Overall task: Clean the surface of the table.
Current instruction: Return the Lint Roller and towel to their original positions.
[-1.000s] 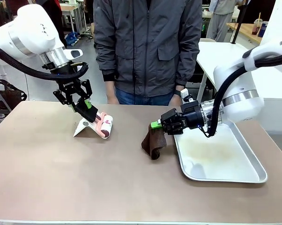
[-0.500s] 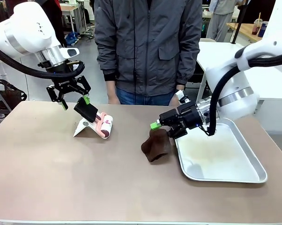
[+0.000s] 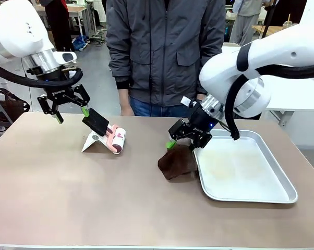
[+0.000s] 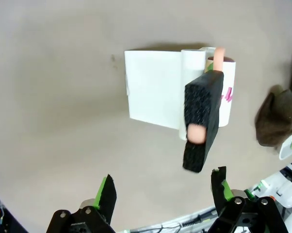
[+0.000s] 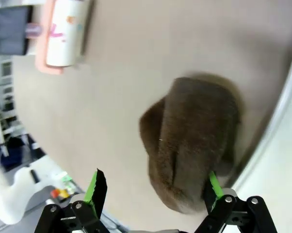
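Your left gripper [image 3: 70, 110] hangs with jaws apart, empty, the lint roller [image 3: 109, 136] at its 4 o'clock. Your right gripper [image 3: 184, 139] has jaws spread over the brown cloth [image 3: 178, 164], which lies on the worktop [image 3: 68, 198] against the tray [image 3: 251, 179] at its 3 o'clock.

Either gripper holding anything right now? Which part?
Nothing held. Left gripper is open above the lint roller; right gripper is open over the brown cloth, not clamped on it.

Taupe table [image 3: 52, 198]; dark brown cloth [image 3: 177, 162]; shiny silver tray [image 3: 282, 182]; white-and-pink roller [image 3: 117, 139] with black handle [image 3: 97, 123]; green-padded black grippers.
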